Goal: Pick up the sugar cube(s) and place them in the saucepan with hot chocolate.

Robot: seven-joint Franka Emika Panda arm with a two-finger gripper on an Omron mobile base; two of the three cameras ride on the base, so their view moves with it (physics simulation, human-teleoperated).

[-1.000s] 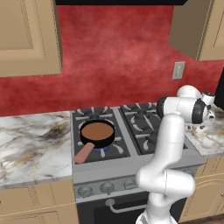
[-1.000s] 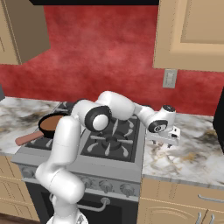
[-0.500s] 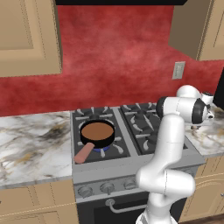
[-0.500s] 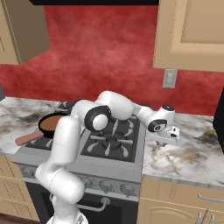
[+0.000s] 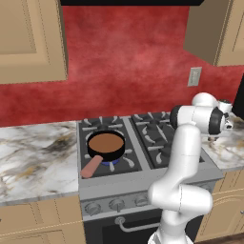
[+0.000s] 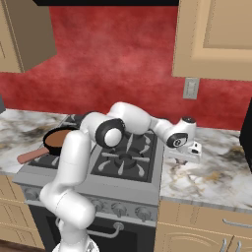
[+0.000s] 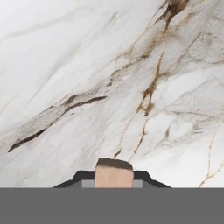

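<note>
one sugar cube (image 7: 113, 173) is being pinched between nearly closed jaws, just above the marble table (image 7: 87, 78) right of the stove (image 6: 123, 157). small, light and likely crumbly, it is being held by opposite flat faces. the saucepan (image 5: 106, 145) is waiting on the front left burner.

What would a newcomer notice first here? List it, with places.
The white arm bends over the stove to the marble counter on its right, where its gripper is shut on a pale cube. On the stove's front left burner sits the saucepan of brown chocolate, pink handle pointing forward. Red wall behind.
</note>
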